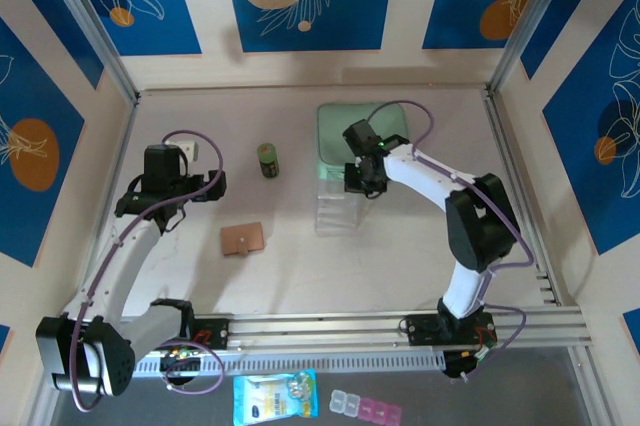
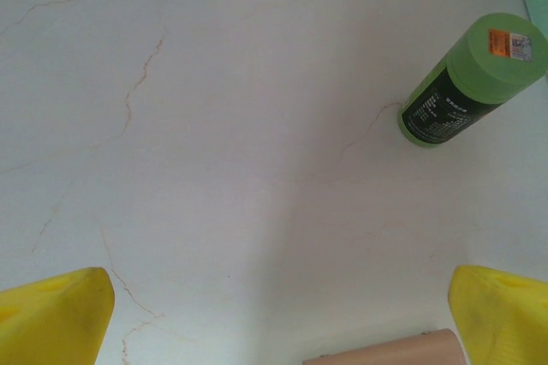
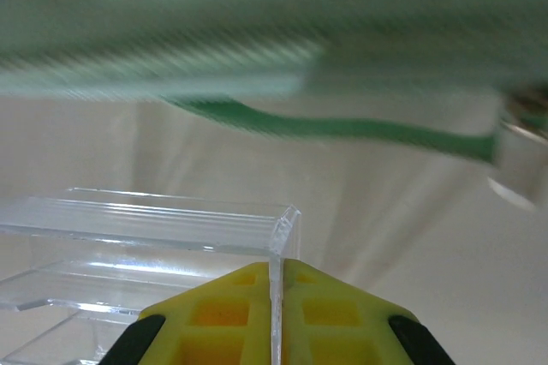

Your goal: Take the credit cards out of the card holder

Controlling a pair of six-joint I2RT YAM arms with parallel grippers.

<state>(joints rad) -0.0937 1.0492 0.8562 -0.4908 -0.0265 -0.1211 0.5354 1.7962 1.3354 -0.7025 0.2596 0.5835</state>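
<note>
Your left pincer [image 2: 278,314] hangs wide open over the desk [image 2: 257,125]. The card holder [image 1: 242,238] lies folded shut on the desk near it, towards you, and a green can [image 2: 467,82] stands farther out. Your right pincer [image 3: 276,296] is pinched narrow on the thin wall of a clear box [image 3: 154,219], next to the mint case [image 1: 340,131].

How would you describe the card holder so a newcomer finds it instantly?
On the white table, look left of centre. The card holder lies flat there, nearer the arm bases than the green can. It alone is tan; the can and case are green, the box clear.
</note>
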